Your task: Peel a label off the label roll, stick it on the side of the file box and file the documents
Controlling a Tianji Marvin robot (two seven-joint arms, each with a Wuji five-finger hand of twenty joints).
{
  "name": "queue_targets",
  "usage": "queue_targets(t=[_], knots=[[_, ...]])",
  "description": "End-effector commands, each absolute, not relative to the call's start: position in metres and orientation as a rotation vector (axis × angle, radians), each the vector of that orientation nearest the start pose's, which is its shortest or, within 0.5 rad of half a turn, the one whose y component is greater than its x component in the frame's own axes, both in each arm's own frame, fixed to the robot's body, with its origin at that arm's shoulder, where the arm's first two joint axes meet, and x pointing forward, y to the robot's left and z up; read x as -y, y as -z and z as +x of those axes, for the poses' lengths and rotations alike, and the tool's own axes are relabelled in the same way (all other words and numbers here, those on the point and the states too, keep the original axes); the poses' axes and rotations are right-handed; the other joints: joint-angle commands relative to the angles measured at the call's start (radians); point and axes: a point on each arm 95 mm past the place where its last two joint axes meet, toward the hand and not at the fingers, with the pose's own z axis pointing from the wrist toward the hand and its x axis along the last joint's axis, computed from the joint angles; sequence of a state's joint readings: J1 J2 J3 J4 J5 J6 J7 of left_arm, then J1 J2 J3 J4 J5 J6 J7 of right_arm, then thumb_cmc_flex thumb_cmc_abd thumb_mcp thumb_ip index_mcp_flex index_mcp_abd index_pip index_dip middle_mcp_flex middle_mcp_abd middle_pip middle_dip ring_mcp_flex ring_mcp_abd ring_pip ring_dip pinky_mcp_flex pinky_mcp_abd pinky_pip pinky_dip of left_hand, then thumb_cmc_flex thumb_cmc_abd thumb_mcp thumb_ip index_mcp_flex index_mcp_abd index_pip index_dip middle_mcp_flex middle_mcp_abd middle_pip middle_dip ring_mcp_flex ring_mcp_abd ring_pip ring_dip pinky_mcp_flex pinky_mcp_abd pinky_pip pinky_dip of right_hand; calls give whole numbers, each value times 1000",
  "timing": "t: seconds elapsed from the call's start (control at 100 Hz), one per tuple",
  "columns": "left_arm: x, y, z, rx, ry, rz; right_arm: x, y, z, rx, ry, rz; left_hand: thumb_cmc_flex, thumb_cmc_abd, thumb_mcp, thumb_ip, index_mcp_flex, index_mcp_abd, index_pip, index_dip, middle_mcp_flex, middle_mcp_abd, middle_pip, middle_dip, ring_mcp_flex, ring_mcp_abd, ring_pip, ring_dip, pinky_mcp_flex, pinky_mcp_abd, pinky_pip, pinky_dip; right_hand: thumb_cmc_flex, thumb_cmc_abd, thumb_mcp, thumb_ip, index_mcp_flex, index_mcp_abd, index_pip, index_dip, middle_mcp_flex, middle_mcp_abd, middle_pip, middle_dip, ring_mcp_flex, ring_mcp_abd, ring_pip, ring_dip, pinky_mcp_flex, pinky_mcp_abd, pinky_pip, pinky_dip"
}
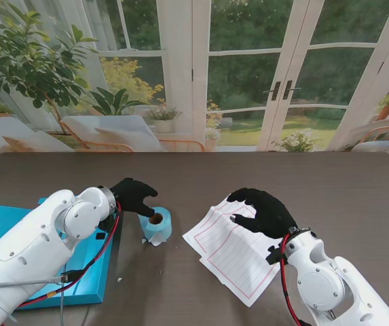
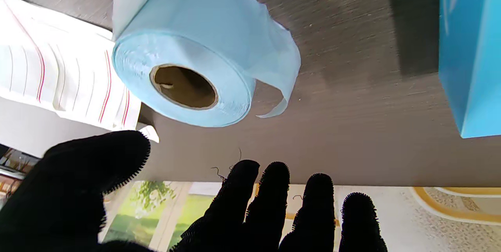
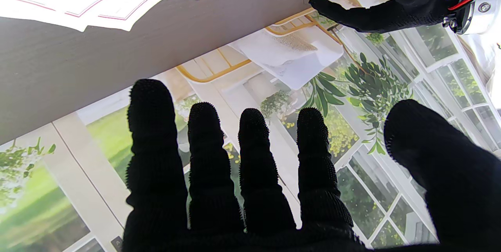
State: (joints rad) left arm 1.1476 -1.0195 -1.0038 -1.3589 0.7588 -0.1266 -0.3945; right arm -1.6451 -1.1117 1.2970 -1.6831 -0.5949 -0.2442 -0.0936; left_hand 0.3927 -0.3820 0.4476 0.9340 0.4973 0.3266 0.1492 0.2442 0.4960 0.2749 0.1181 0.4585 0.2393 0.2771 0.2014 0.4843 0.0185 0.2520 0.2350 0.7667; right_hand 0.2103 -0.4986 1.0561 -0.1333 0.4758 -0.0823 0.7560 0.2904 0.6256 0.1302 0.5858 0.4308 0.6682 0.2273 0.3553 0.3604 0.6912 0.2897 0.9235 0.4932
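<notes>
Nearest to us, at the left, the blue file box (image 1: 4,224) lay flat on the desk (image 1: 357,197), partly under our left arm; we judged it had been laid down so that a side could take the label. No writing showed on it.

Just to its right stood the label roll (image 1: 157,225), pale blue with a brown core facing up and a loose tail of backing curling off its side. That free end looked like the place to start a peel. Our left robot hand (image 1: 134,195) hovered at the roll's far-left edge, fingers (image 2: 270,197) spread and holding nothing; the wrist view showed clear desk between the fingertips and the roll, so it was poised, not gripping. We could read no print on the roll, and we could not tell 1 label from the next.

To the right lay the documents (image 1: 231,255), a fanned stack of white sheets ruled in red and grey, too blurred to read. Our right robot hand (image 1: 265,210) was over their far corner, fingers (image 3: 250,154) splayed and empty, probably to pin the sheets. Whether the palm touched the paper we could not tell.

Farther off, the desk was bare to its edge.
</notes>
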Motion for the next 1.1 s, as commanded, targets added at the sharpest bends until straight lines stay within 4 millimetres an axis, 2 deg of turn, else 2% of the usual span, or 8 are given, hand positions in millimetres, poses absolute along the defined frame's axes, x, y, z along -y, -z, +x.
queue_targets(t=[0.0, 0.12, 0.37, 0.53, 0.89, 1.01, 1.07, 1.09], knots=[[-1, 301, 486, -1948, 1306, -1317, -5, 296, 381, 1622, 2580, -1796, -60, -38, 3, -39, -31, 26, 6, 15, -40, -10, 4, 20, -19, -17, -21, -7, -30, -26, -27, -9, -22, 32, -23, 27, -26, -6, 3, -6, -25, 1, -6, -12, -12, -15, -6, -5, -451, -18, -20, 16], [-1, 304, 487, -1957, 1269, -1263, -6, 297, 380, 1609, 2573, -1798, -90, -23, 16, -71, -82, 37, 29, 45, -77, -11, 18, 57, -33, -31, -15, 7, -41, -35, -28, -12, -21, 32, -23, 27, -25, -2, 3, -6, -26, 1, -6, -12, -11, -14, -6, -5, -453, -17, -21, 16], [3, 314, 498, -1950, 1216, -1214, -7, 299, 379, 1618, 2562, -1794, -113, 2, 23, -96, -126, 38, 106, 93, -87, -15, 55, 123, -26, -33, 31, 49, -35, -39, -20, -5, -21, 32, -23, 27, -24, -2, 4, -6, -22, 1, -5, -12, -9, -14, -5, -5, -451, -18, -21, 17], [3, 320, 504, -1967, 1173, -1225, -7, 299, 379, 1616, 2556, -1794, -103, 1, 24, -93, -142, 37, 171, 113, -86, -14, 101, 173, -18, -21, 96, 96, -16, -41, 3, 21, -21, 32, -23, 27, -24, 0, 4, -6, -21, 1, -5, -12, -9, -14, -5, -5, -451, -17, -21, 17], [9, 328, 510, -2026, 1150, -1244, -8, 300, 378, 1604, 2539, -1799, -99, 4, 23, -92, -157, 19, 285, 137, -86, -30, 266, 355, -21, -7, 312, 232, 7, -59, 85, 149, -21, 34, -25, 28, -23, 4, 4, -6, -22, 1, -5, -11, -8, -14, -5, -4, -452, -17, -21, 17], [12, 331, 512, -2045, 1136, -1246, -8, 301, 379, 1600, 2537, -1800, -81, 0, 20, -80, -159, 11, 341, 156, -81, -35, 323, 430, -20, -1, 391, 278, -26, -74, 232, 203, -21, 34, -25, 28, -22, 6, 5, -5, -22, 3, -5, -11, -9, -12, -5, -4, -452, -17, -21, 18], [13, 333, 512, -2058, 1126, -1247, -8, 301, 379, 1599, 2535, -1801, -60, -5, 19, -66, -158, 10, 366, 162, -72, -34, 353, 469, -14, 4, 437, 306, -58, -85, 371, 200, -20, 35, -25, 28, -22, 6, 5, -6, -22, 1, -5, -11, -8, -12, -5, -4, -452, -18, -21, 18], [13, 333, 512, -2061, 1124, -1247, -8, 301, 379, 1598, 2534, -1801, -54, -6, 14, -58, -158, 10, 377, 164, -71, -35, 360, 488, -16, 4, 452, 318, -76, -88, 447, 156, -21, 35, -25, 28, -22, 6, 5, -6, -22, 1, -5, -11, -8, -12, -5, -4, -452, -18, -21, 18]])
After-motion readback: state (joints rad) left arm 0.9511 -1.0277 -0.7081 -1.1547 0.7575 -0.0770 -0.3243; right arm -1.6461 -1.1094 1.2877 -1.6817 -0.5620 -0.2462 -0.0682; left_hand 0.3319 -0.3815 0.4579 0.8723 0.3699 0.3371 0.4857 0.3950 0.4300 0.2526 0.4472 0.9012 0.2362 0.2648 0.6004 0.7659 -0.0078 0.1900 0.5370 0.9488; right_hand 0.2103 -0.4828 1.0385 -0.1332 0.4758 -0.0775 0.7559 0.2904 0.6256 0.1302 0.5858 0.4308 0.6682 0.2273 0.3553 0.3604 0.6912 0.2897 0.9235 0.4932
